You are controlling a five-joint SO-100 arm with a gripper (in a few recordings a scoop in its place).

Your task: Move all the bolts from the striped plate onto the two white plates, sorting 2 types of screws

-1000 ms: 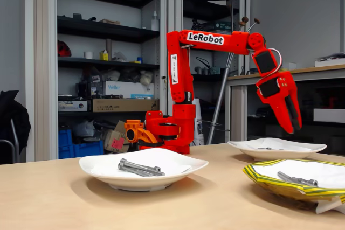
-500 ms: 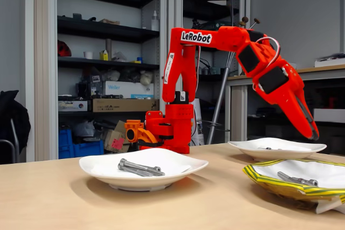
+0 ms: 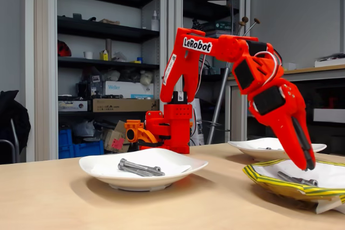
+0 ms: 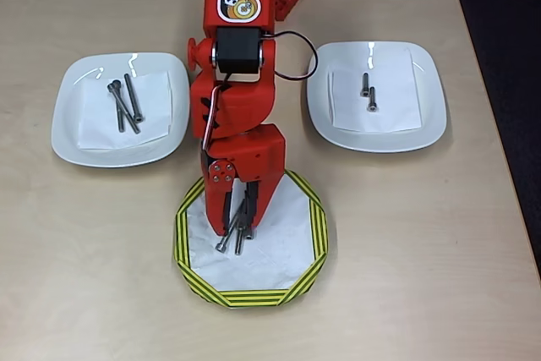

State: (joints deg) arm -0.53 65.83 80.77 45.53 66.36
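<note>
Dropping further since a moment ago, the red gripper (image 4: 243, 213) now hangs just over the striped plate (image 4: 196, 270) near the table's front edge, its fingers only narrowly apart above the long bolts (image 4: 232, 232) lying there. Three long bolts (image 4: 125, 105) rest on the left white plate (image 4: 68, 128); two short bolts (image 4: 368, 90) lie on the right white plate (image 4: 427, 120).
</note>
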